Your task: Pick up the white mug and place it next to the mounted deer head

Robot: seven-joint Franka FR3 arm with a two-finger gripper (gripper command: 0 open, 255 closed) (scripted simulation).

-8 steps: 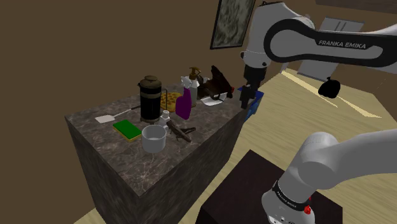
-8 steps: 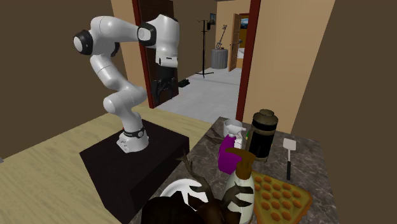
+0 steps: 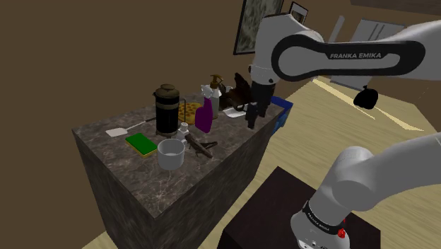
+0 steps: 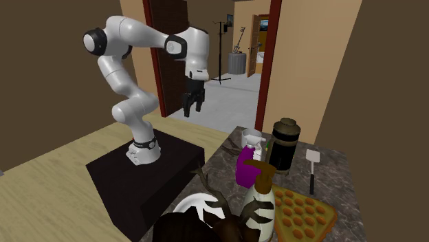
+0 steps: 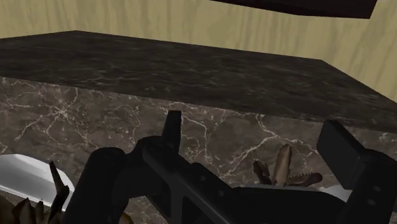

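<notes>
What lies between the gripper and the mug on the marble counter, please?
In the shoulder view, a dark tool lies beside the mug towards the gripper; the purple bottle stands just off that line.

— The dark block-shaped counter (image 3: 134, 180): stone?
— Polished stone by its look, brown-black with pale marble veining.
— And the white robot arm (image 4: 130, 34)?
— Smooth, glossy shells, like hard plastic. The all-black gripper (image 4: 191, 108) is matt beside them.
— The pale yellow plank floor (image 3: 332, 127)?
— Wood grain, low sheen.
— The pale grey round mug (image 3: 170, 153)?
— Plain and smooth; I cannot tell its material. The black box stand (image 4: 110, 175) is flat matt.
</notes>
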